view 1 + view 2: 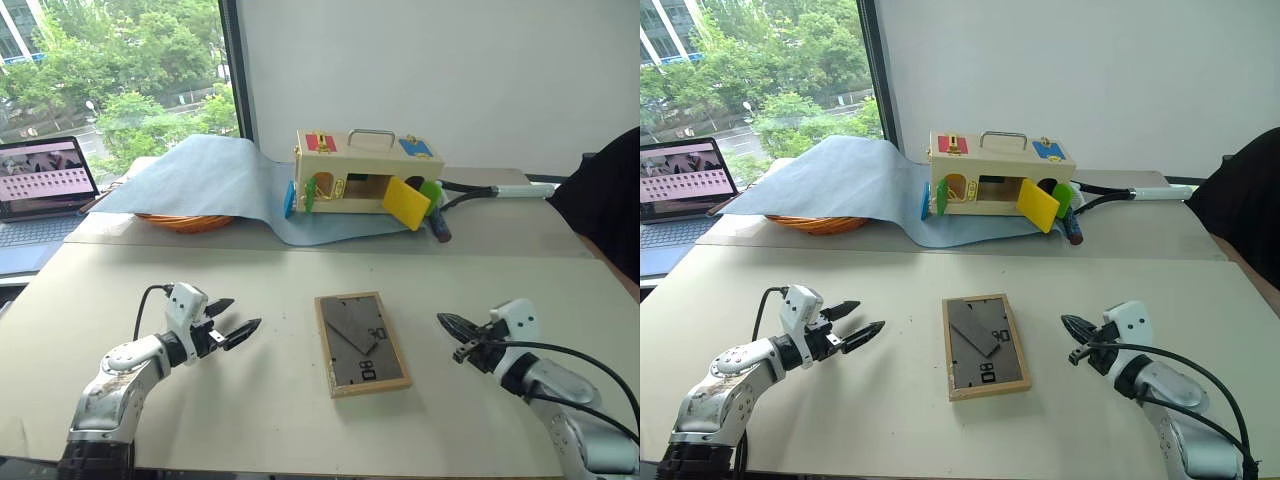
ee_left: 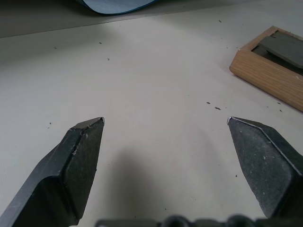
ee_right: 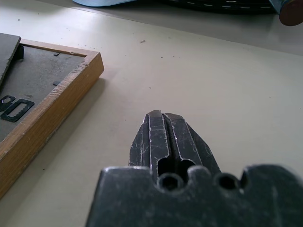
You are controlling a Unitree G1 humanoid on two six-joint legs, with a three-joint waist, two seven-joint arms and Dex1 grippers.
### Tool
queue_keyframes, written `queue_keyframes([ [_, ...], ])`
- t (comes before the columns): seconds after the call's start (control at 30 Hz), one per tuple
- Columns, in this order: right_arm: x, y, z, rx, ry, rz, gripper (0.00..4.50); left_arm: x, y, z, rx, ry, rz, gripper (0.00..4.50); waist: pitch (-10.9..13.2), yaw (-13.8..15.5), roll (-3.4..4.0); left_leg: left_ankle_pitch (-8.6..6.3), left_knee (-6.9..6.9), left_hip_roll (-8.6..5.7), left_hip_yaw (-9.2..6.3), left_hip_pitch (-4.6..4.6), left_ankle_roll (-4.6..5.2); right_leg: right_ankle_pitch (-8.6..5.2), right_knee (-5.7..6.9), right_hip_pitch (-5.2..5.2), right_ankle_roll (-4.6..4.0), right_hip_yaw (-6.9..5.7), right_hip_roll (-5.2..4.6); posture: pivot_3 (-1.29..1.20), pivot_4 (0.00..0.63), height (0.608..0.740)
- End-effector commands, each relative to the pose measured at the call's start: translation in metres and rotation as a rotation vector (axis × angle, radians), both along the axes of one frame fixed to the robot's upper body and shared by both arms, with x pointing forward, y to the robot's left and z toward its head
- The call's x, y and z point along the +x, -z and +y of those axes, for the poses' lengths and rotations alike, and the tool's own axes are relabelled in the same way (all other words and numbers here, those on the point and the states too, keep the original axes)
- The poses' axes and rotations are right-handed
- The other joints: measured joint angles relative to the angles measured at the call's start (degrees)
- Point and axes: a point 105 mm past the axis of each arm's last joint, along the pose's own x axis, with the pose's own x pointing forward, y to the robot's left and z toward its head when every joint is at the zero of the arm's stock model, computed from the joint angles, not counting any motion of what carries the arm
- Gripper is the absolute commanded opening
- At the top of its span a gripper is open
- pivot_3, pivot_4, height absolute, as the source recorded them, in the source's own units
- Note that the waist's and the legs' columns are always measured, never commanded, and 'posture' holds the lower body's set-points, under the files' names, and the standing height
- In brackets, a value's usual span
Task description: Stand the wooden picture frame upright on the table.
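Lying flat: the small rectangular light-wood picture frame (image 1: pixel 362 343) rested face down on the wide, plain beige table (image 1: pixel 280 280), its dark grey back, folded stand and "80" mark facing up.
Frame position: it sat near the front middle of the table, between the two arms and apart from both.
Left claw: the left claw (image 1: pixel 235 320) hovered just above the table to the frame's left, its two black fingers spread wide and holding nothing.
Right claw: the right claw (image 1: pixel 452 326) hovered to the frame's right with its fingers pressed together, also holding nothing.
Background: a wooden box with coloured flaps and a metal handle (image 1: pixel 365 170) stood on a blue-grey cloth (image 1: pixel 200 180) at the far side, with a laptop (image 1: pixel 40 190) at the far left.
Progress: nothing of the task looked done; the frame was not yet touched, lifted or propped.
Remaining: by my reading, gripping the frame, unfolding its stand and setting it upright all lay ahead.
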Motion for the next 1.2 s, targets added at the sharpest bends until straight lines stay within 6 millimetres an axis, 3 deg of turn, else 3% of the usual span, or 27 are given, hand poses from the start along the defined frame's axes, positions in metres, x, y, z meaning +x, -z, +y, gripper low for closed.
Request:
queue_keyframes([
  [0.03,0.002,-0.026,-0.002,-0.068,-0.065,-0.070,0.02,-0.002,-0.025,-0.002,-0.004,0.100,-0.033,4.50,0.00,0.00,0.00,0.00,0.00,0.00,0.00,0.00,0.00,0.00,0.00,0.00,0.00,0.00,0.00,0.00,0.150,0.667],
  [0.07,0.003,-0.038,-0.003,-0.121,-0.116,-0.085,0.02,-0.004,-0.035,-0.006,-0.004,0.177,-0.025,4.50,0.13,-0.02,0.02,0.00,0.00,0.00,0.00,0.00,0.00,0.00,0.00,0.00,0.00,0.00,0.00,0.00,0.150,0.667],
  [0.13,0.007,-0.051,-0.004,-0.206,-0.185,-0.094,0.00,-0.006,-0.050,-0.013,-0.003,0.270,-0.012,3.97,0.43,-0.01,0.11,0.09,0.01,0.00,0.02,-0.08,0.00,0.06,0.02,-0.12,0.04,0.01,0.00,0.00,0.150,0.667],
  [0.2,0.013,-0.052,-0.003,-0.241,-0.207,-0.084,0.00,-0.006,-0.051,-0.019,0.015,0.312,0.015,3.32,0.39,-0.02,0.09,0.12,0.01,0.00,0.02,0.01,0.00,0.09,0.00,-0.05,0.06,0.00,0.00,0.00,0.150,0.667],
  [0.33,0.029,-0.038,0.009,-0.319,-0.264,-0.056,0.00,0.000,-0.032,-0.044,0.138,0.341,0.086,1.86,0.24,-0.06,0.04,0.10,-0.30,0.00,0.01,0.08,0.02,0.06,-0.38,0.08,0.02,-0.02,0.00,0.00,0.150,0.667],
  [0.5,0.037,-0.007,0.025,-0.412,-0.356,0.037,0.00,-0.001,-0.014,-0.075,0.180,0.382,0.144,0.08,0.27,0.21,0.03,0.08,-0.43,0.00,0.00,-0.12,0.06,0.30,-0.62,0.02,-0.34,-0.06,-0.01,0.00,0.150,0.667],
  [0.7,0.028,0.008,0.048,-0.414,-0.462,0.096,0.00,-0.009,0.000,-0.096,0.177,0.411,0.191,0.08,0.27,0.13,0.03,0.09,-0.42,0.00,-0.01,-0.04,0.05,0.32,-0.62,0.10,-0.31,-0.07,-0.01,0.00,0.150,0.667],
  [0.9,-0.008,0.010,0.074,-0.305,-0.610,0.185,0.00,-0.031,0.002,-0.116,0.142,0.496,0.244,0.08,0.27,0.18,0.03,0.10,-0.44,0.00,-0.04,-0.03,0.05,0.33,-0.63,0.15,-0.29,-0.08,-0.01,0.00,0.150,0.667],
  [1.03,-0.019,0.010,0.087,-0.273,-0.628,0.203,0.00,-0.035,0.007,-0.104,0.173,0.492,0.281,0.08,0.26,0.07,0.03,0.10,-0.42,0.00,-0.07,0.03,0.05,0.33,-0.63,0.19,-0.29,-0.10,0.00,0.00,0.150,0.667],
  [1.2,-0.018,0.011,0.085,-0.271,-0.600,0.211,0.00,-0.028,0.008,-0.076,0.206,0.427,0.307,0.08,0.26,-0.28,0.02,0.10,-0.41,0.00,-0.06,0.07,0.04,0.29,-0.62,0.20,-0.18,-0.09,0.00,0.00,0.150,0.667],
])
